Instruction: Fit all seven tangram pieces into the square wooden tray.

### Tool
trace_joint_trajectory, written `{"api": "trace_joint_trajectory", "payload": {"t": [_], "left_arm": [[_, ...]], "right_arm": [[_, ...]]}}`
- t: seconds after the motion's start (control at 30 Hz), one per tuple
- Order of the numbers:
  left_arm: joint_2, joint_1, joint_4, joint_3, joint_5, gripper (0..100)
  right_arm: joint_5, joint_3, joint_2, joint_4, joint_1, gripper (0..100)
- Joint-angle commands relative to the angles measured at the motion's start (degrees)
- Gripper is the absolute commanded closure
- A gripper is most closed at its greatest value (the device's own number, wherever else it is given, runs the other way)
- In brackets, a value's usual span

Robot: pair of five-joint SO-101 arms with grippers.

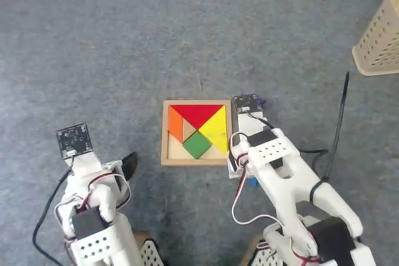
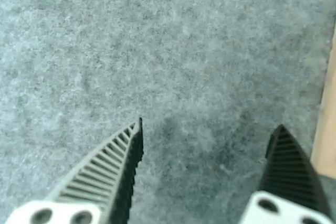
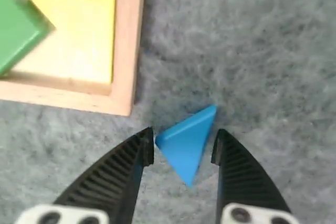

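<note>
The square wooden tray [image 1: 165, 135] lies mid-table on grey carpet, holding a red triangle [image 1: 196, 115], an orange piece [image 1: 175, 129], a yellow triangle [image 1: 216, 132] and a green square [image 1: 197, 145]. Just off the tray's near right corner [image 3: 128, 51] lies a small blue triangle [image 3: 186, 142]. My right gripper [image 3: 184, 142] is down over it, one finger against each side. From above, a sliver of that blue triangle [image 1: 251, 182] peeks out under the right arm. My left gripper [image 2: 207, 135] hangs open over bare carpet, left of the tray [image 2: 326, 108].
A beige perforated basket [image 1: 380, 35] stands at the far right edge. A thin black rod [image 1: 340, 116] rises right of the right arm. Open carpet stretches behind and left of the tray.
</note>
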Motion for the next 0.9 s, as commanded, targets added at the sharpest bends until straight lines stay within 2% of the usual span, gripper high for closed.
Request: {"api": "trace_joint_trajectory", "payload": {"t": [0.0,0.13,0.3,0.6,0.7,0.8,0.87], "left_arm": [[-0.7,0.1,-0.1,-0.7,-0.1,65],[-0.7,0.1,-0.1,-0.7,-0.1,65],[-0.7,0.1,-0.1,-0.7,-0.1,65],[-0.7,0.1,-0.1,-0.7,-0.1,65],[-0.7,0.1,-0.1,-0.7,-0.1,65],[-0.7,0.1,-0.1,-0.7,-0.1,65],[-0.7,0.1,-0.1,-0.7,-0.1,65]], "right_arm": [[-0.6,-1.7,3.4,-0.4,0.4,80.4],[-0.7,-3.9,7.2,-0.2,0.6,81.0],[-0.4,-4.6,8.2,-0.6,0.6,90.4],[0.0,-5.3,7.5,0.1,0.8,91.2],[4.7,-7.5,3.4,3.8,0.7,91.3],[12.4,-11.1,-1.8,7.4,0.5,90.9],[14.2,-14.9,-3.6,9.5,0.5,91.0]]}}
